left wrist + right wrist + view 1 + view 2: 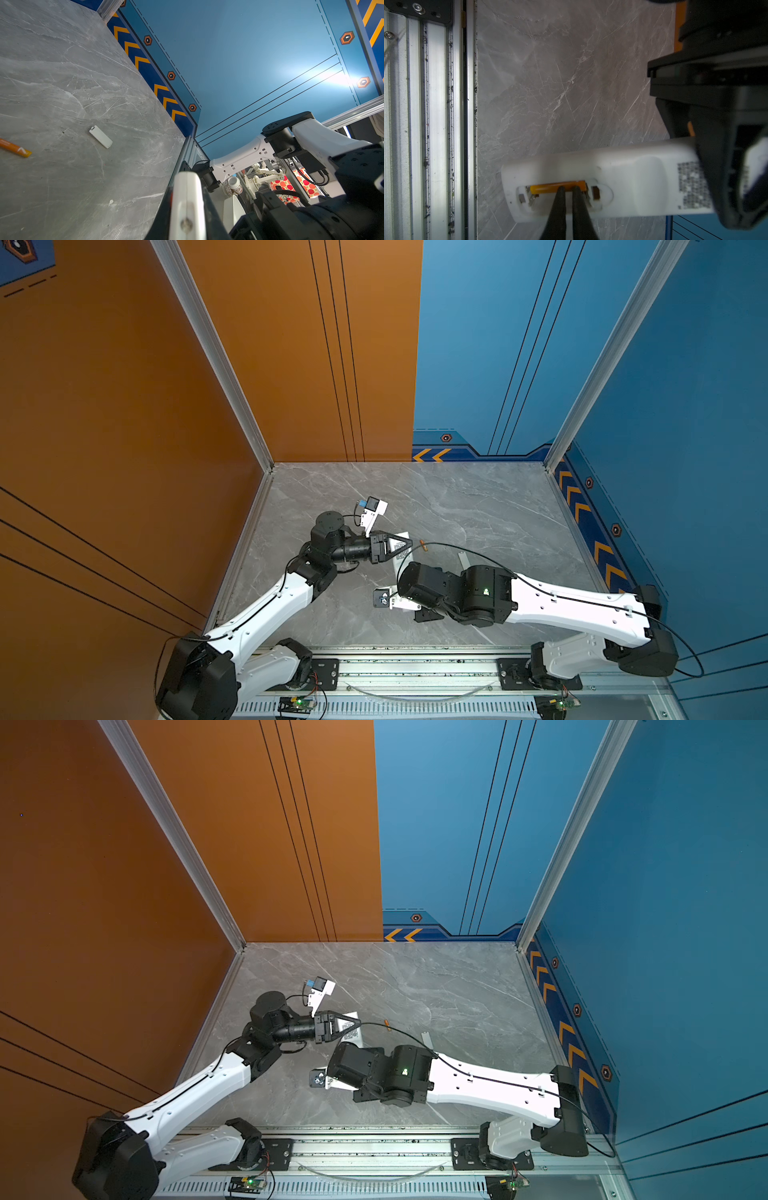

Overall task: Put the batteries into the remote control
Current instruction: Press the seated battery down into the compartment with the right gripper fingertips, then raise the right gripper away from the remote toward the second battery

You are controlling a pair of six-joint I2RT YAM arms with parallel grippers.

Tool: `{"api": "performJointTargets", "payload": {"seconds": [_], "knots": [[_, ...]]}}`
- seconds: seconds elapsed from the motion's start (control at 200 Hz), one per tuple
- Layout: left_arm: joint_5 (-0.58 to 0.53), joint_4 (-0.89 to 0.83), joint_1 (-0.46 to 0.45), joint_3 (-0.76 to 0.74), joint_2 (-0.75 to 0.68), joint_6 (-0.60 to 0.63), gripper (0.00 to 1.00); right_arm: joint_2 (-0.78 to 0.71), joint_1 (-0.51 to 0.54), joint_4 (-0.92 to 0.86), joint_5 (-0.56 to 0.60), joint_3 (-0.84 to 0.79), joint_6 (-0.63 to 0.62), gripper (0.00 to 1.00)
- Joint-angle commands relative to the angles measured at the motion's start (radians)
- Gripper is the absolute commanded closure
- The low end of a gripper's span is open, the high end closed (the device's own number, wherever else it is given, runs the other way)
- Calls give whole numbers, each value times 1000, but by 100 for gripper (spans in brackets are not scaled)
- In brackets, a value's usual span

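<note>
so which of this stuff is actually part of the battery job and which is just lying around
Part of the job:
- remote control, clamped by the left gripper
- battery in the open compartment, right gripper tips on it
- second battery lying loose on the table

Lying about:
- small grey-white cover plate, flat on the table, untouched

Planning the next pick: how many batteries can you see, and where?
2. One battery sits in the remote control compartment at the right gripper tips; the other battery lies loose on the table. None seem hidden.
</note>
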Motion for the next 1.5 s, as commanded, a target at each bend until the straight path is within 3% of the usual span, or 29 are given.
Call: {"api": "performJointTargets", "payload": {"seconds": [0.0,0.451,0.931,1.187,1.497], "knots": [[11,18,8,-3,-33,-5,100,-32,7,20,4,22,29,85],[12,-57,34,-13,-39,43,100,-151,-30,76,-15,1,107,68],[20,-109,60,-22,-33,84,100,-220,-351,81,-135,-35,352,58],[13,-109,87,-31,-49,81,100,-132,-522,75,-219,-50,472,50],[8,-78,134,-59,-76,53,100,-7,-630,140,-282,-71,545,38]]}}
